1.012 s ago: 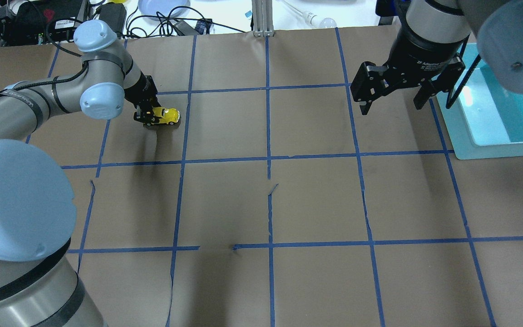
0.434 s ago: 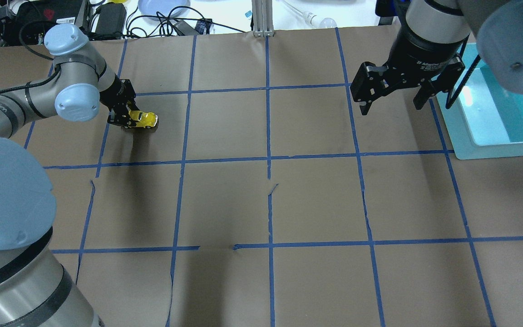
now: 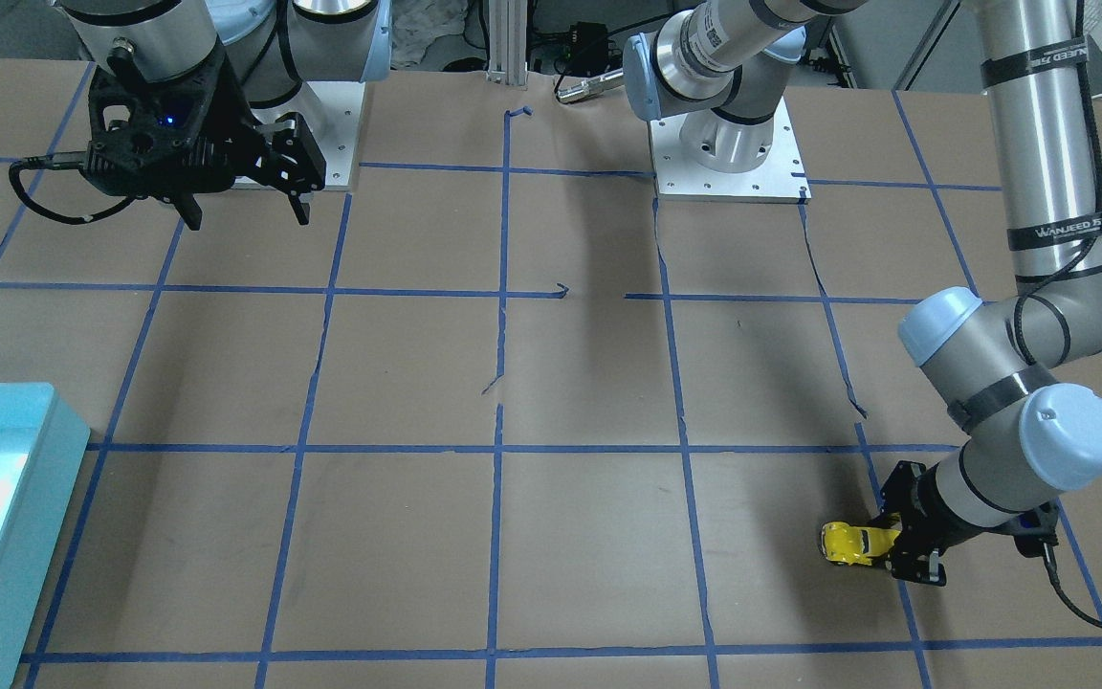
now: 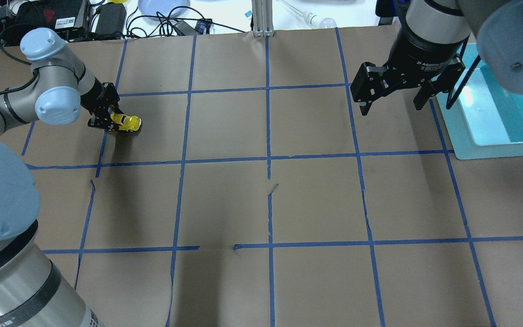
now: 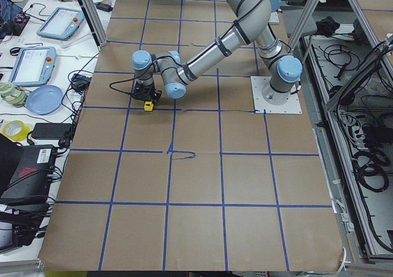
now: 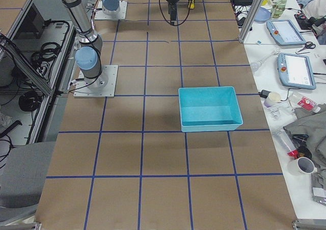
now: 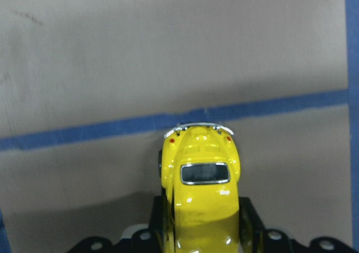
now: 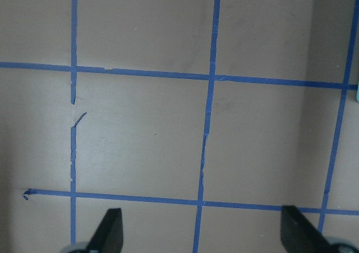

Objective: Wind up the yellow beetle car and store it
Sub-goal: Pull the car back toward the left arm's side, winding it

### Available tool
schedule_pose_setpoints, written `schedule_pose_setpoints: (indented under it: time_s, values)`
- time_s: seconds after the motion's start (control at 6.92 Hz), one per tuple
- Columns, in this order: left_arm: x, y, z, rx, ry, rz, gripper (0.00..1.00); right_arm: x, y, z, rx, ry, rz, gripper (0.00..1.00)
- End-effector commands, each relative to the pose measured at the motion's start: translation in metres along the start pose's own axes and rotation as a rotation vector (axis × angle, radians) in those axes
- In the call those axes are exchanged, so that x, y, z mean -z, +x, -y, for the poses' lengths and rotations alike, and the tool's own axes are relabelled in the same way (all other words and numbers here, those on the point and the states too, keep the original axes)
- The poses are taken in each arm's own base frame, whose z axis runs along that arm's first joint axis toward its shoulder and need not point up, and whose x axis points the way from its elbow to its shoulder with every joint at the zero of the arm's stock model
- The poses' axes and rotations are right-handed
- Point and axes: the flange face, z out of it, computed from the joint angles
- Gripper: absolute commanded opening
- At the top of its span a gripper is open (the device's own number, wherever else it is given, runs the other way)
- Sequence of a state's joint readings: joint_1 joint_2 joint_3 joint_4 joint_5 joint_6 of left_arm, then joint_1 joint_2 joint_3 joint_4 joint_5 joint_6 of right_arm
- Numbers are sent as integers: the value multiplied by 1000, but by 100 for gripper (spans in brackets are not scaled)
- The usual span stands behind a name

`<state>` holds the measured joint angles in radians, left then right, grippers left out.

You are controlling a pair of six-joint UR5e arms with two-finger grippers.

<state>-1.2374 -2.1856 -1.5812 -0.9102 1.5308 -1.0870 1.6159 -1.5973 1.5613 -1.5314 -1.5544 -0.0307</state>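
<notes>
Left tool (image 4: 108, 121) gripped yellow beetle car (image 4: 126, 123), wheels on bench (image 4: 225, 204), upper left of overhead frame. Car was dragged leftward over last second: pull-back winding likely underway. Right tool (image 4: 392, 106) hung spread, empty, beside teal bin (image 4: 493, 152), upper right.

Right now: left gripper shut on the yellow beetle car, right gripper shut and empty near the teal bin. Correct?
Not shut: the right gripper is open, fingertips wide apart and empty in the right wrist view. Otherwise right: left gripper shut on the yellow beetle car, right one near the teal bin.
</notes>
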Motion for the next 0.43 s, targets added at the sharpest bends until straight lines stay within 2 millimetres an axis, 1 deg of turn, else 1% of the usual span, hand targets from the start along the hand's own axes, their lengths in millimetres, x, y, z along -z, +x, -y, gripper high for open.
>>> schedule_pose_setpoints:
  time_s: [0.0, 0.14, 0.29]
  values:
    - [4, -1, 9, 1, 7, -18, 88, 0, 0, 0, -1, 0, 0, 100]
    - [11, 2, 10, -8, 14, -33, 100, 0, 0, 0, 1, 0, 0, 100]
    - [15, 2, 9, -9, 15, -39, 100, -2, 0, 0, -1, -3, 1, 100]
